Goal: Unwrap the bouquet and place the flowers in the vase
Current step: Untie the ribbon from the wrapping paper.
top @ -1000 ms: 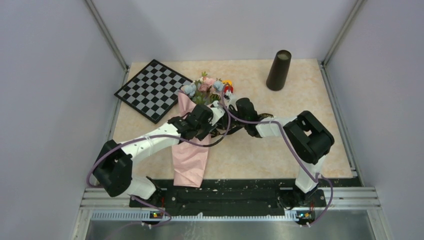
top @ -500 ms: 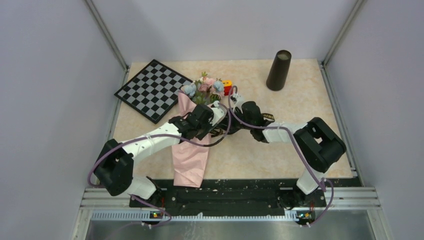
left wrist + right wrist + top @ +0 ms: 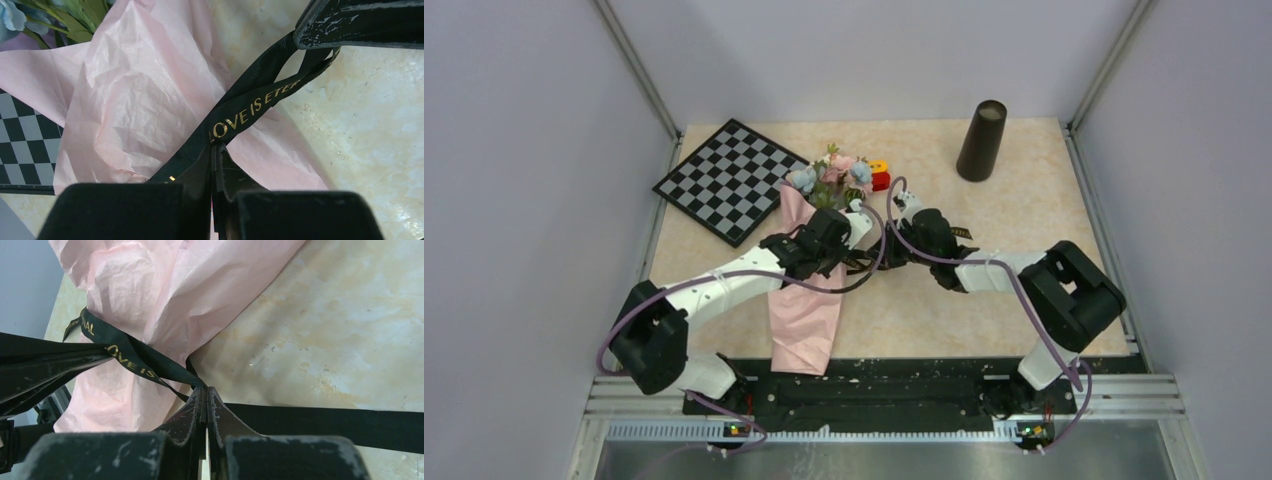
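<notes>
The bouquet (image 3: 804,300) lies on the table, a pink paper cone (image 3: 140,100) with the flowers (image 3: 834,172) at its far end. A black gold-lettered ribbon (image 3: 250,107) crosses the paper and runs taut between both grippers. My left gripper (image 3: 214,147) is shut on one strand of it, just right of the cone's middle (image 3: 861,252). Facing it, my right gripper (image 3: 205,390) is shut on another strand (image 3: 140,362), with a loose tail (image 3: 325,422) trailing across the table. The dark tapered vase (image 3: 981,140) stands upright at the back right, far from both grippers.
A black-and-white checkered board (image 3: 729,180) lies at the back left, partly under the bouquet's top. A small red-and-yellow block (image 3: 879,175) sits just right of the flower heads. The side walls stand close on the left and right.
My left gripper has shut on the ribbon. The right gripper has closed fully and its arm has moved a little to the right, drawing the ribbon taut.
</notes>
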Motion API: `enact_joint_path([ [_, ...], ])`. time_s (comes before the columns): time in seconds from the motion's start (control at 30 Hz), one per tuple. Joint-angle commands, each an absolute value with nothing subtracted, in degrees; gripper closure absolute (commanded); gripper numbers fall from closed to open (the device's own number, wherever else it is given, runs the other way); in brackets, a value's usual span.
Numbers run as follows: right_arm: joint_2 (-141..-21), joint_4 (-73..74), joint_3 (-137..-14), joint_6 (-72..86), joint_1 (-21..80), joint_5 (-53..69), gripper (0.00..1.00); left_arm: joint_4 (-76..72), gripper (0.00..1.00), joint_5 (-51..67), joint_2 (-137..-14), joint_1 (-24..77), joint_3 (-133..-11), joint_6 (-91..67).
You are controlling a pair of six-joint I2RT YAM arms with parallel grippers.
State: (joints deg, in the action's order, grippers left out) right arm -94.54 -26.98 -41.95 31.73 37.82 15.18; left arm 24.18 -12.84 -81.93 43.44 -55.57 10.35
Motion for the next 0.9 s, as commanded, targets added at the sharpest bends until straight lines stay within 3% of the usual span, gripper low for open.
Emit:
enact_joint_path([
  [0.0,-92.16,-29.20,-40.99,31.59,38.41,13.58,1.00,19.66,1.00,-14.05,-77.31,43.77,-54.33,8.65],
  [0.63,-89.80,-28.68,-37.74,32.19,38.45,6.97,1.00,18.23,1.00,-22.03,-68.49,41.73,-48.14,-9.37],
  [0.87,-89.38,-28.67,-37.07,32.38,38.41,6.04,1.00,19.16,1.00,-15.68,-64.02,35.00,-45.80,-13.65],
])
